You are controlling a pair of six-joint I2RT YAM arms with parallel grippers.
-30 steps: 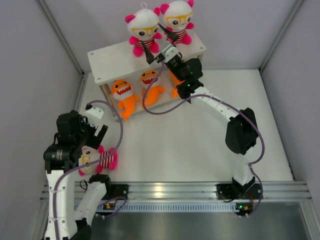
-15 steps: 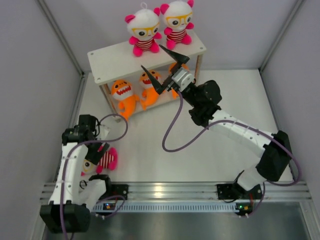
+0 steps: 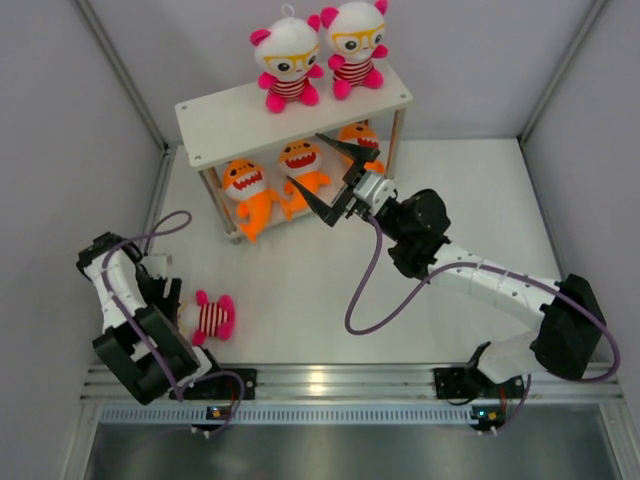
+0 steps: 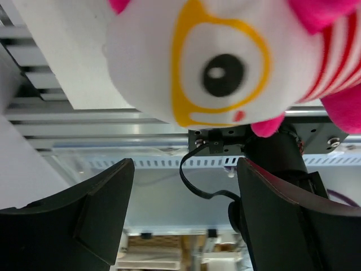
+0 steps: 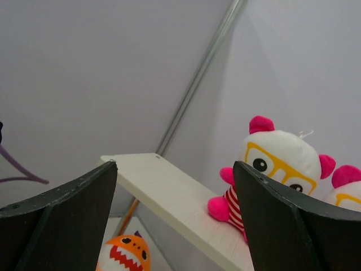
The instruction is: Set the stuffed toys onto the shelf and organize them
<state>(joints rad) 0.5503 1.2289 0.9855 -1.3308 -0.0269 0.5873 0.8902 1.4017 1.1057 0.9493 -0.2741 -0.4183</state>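
Grabbing the last doll (image 3: 205,317) should go at its soft striped belly, squeezed gently. Pale board shelf (image 3: 230,118) holds two plush dolls (image 3: 310,60) on top, three orange sharks (image 3: 295,175) below. Left pincer (image 4: 180,217) released just beside the doll on the counter (image 3: 450,190); right pincer (image 3: 322,172) released, empty.

Shelf (image 3: 240,118): cream, two tiers. Top board: two dolls (image 3: 288,66) (image 3: 356,45), seated upright, side by side at right. Lower tier: three orange sharks (image 3: 248,192) (image 3: 302,166) (image 3: 360,140), abreast. Third doll (image 3: 208,317): lying on table, near left.
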